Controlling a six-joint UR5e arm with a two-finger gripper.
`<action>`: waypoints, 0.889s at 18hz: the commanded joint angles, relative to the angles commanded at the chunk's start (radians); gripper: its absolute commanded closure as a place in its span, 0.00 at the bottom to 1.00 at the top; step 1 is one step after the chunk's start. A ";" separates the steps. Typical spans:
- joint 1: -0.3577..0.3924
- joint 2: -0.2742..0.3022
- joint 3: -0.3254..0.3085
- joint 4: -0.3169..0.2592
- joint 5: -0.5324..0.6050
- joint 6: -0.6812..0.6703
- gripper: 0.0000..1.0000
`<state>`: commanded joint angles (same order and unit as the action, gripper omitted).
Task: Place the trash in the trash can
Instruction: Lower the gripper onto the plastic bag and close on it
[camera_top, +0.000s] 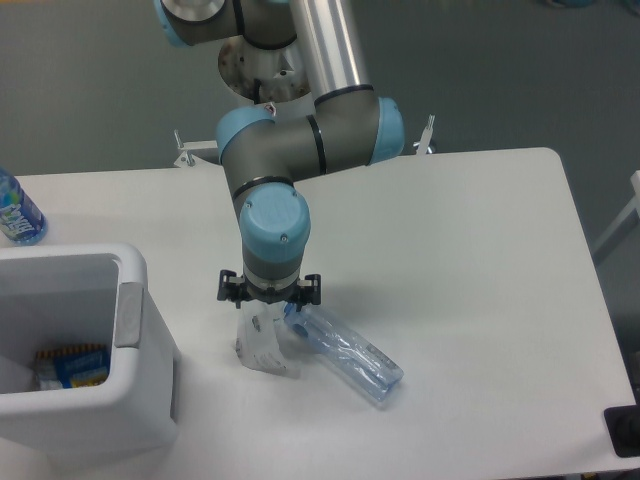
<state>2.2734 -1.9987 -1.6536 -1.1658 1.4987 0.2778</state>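
Observation:
The crumpled white wrapper (264, 347) lies on the white table (470, 260), just right of the trash can (142, 392). The clear bluish bottle (348, 352) lies on its side, touching the wrapper's right edge, with its neck pointing up-left. My gripper (271, 304) hangs low directly over the wrapper's top and the bottle's neck. It is open, its fingers spread to either side, and it hides the wrapper's upper edge. The trash can is a white bin at the front left with a grey side panel.
A bottle with a bright blue label (16, 211) stands at the table's left edge behind the bin. A blue and orange package (70, 365) lies inside the bin. A dark object (623, 432) sits at the front right corner.

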 joint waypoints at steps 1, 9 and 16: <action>0.000 0.000 0.000 0.000 0.000 -0.005 0.41; -0.003 0.014 0.003 -0.009 -0.005 -0.003 1.00; 0.020 0.081 0.067 -0.008 -0.095 0.011 1.00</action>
<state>2.2932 -1.9175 -1.5864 -1.1735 1.4040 0.2884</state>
